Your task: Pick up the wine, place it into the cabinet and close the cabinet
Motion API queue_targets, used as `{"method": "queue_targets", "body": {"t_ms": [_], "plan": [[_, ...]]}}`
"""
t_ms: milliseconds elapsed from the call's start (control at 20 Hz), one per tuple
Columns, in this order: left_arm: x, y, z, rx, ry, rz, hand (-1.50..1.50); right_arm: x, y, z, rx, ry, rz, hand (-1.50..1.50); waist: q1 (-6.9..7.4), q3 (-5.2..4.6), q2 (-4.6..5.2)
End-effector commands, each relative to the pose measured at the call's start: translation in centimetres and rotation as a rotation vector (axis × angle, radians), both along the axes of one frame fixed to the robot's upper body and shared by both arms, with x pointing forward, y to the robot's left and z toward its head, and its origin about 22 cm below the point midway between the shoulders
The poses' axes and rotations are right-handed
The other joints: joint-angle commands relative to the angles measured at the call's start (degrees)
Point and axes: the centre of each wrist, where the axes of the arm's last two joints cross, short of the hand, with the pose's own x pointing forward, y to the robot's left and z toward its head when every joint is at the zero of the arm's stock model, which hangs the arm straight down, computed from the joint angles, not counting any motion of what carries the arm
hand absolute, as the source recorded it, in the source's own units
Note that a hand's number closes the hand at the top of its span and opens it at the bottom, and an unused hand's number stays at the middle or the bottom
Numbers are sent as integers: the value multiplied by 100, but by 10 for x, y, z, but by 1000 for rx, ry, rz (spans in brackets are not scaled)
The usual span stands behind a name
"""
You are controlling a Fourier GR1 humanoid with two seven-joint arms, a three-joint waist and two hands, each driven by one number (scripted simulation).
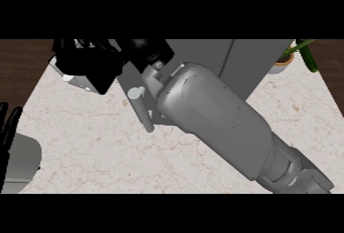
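My right forearm (222,118) crosses the view from lower right to upper left and hides much of the scene. Its black right hand (87,61) is at the counter's far left, just left of the grey cabinet (228,59). A grey cabinet door panel with a cylindrical handle (139,107) stands beside the wrist. I see no wine bottle that I can name; something white (70,78) shows under the hand. My left hand (8,120) rests at the left edge, fingers straight and up.
A potted plant (290,57) stands at the far right, beside the cabinet. The pale marble counter (87,136) stretches across the front. Dark wooden floor shows beyond the counter's far corners.
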Motion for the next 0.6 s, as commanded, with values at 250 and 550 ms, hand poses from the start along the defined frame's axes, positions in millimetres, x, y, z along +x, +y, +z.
{"method": "queue_targets", "body": {"t_ms": [250, 550], "plan": [[3, 7, 1, 4, 9, -3, -150, 56, -55, -20, -55, -3, -198, 150, 28, 34, 208], [10, -4, 15, 0, -15, 2, -150, 63, -75, -28, -81, -31, -199, 150, -20, 45, 209]]}}
